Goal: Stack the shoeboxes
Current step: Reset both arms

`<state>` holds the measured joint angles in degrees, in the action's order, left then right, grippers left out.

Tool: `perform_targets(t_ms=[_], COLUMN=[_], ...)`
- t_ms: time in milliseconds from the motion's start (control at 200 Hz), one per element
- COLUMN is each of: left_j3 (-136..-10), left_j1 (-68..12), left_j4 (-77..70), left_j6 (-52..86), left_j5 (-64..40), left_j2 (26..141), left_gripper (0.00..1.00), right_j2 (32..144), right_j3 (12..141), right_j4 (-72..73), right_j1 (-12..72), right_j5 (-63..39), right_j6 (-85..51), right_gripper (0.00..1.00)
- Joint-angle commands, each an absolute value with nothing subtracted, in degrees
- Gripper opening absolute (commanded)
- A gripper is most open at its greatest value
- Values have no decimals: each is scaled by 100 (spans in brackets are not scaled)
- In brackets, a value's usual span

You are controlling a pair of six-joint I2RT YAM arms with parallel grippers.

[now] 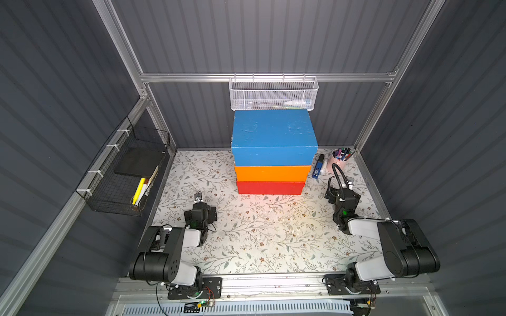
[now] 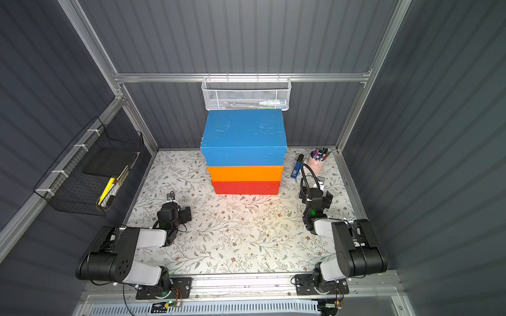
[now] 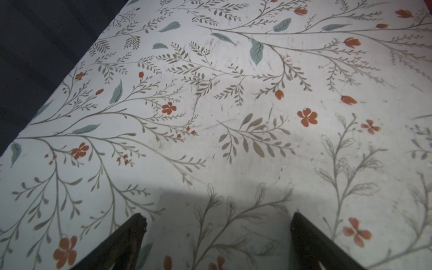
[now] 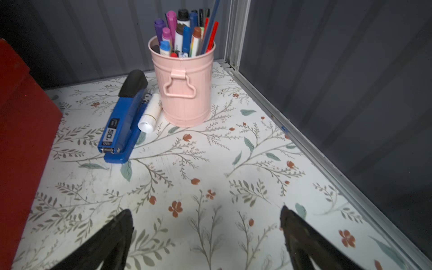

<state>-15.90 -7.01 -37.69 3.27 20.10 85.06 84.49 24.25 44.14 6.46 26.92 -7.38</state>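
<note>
Three shoeboxes stand stacked at the table's [image 1: 260,240] rear edge in both top views: blue shoebox [image 1: 273,134] over orange shoebox [image 1: 272,173] over red shoebox [image 1: 271,187]. Treat them as light, stiff and rough-painted; grip opposite long sides. Left wrist view: left gripper [image 3: 217,222] spread, empty. Right wrist view: right gripper [image 4: 207,219] spread, empty.

The stack of blue shoebox [image 1: 273,131] on orange shoebox [image 1: 272,173] on red shoebox [image 1: 270,187] blocks the middle of the floral tabletop's [image 1: 260,232] back edge. In the back right corner, a blue stapler [image 4: 124,121], a white tube [image 4: 150,113] and a pink pen bucket [image 4: 184,93] crowd together, leaving a narrow lane between stapler and stack. The front half and the back left corner lie open, bounded by the dark walls.
</note>
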Motion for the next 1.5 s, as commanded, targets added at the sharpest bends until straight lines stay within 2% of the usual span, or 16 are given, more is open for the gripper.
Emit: perform_targets(t_ms=[0,115,205,265,330,390,475,565,926,1496], left_j3=[-1382,-1417,-1787,-1885,-2098,-2266,-2330,-2312,-2303,-2322], left_j1=[-627,-459,-371,-301,-242,-137,-101,-99,-105,-105], left_j4=[-4760,-5696,-4557,-4654,-4034,-3876,-3579,-3637,-3639,-3611], left_j6=[-130,-403,-103,-105,28,170,211,207,201,194], left_j5=[1672,1410,1085,1011,1032,1069,1119,1121,1129,1137], left_j2=[8996,9851,9587,9747,9668,9740,9714,9718,9712,9720], left_gripper=[99,99,99,99,99,99,99,99,99,99], right_j2=[8390,8364,8390,8270,8145,8316,9196,9387,9055,9071], right_j3=[2451,2442,2458,2387,2421,2174,2082,1918,2038,2039], right_j4=[4491,4494,4473,4436,4194,4944,6345,6619,5829,5889], right_j1=[633,633,635,652,617,566,452,295,262,260], right_j5=[2599,2667,2722,2532,2780,2362,2050,1841,1787,1795], right_j6=[-600,-629,-633,-336,-701,-519,-82,-444,-628,-615], right_gripper=[99,99,99,99,99,99,99,99,99,99])
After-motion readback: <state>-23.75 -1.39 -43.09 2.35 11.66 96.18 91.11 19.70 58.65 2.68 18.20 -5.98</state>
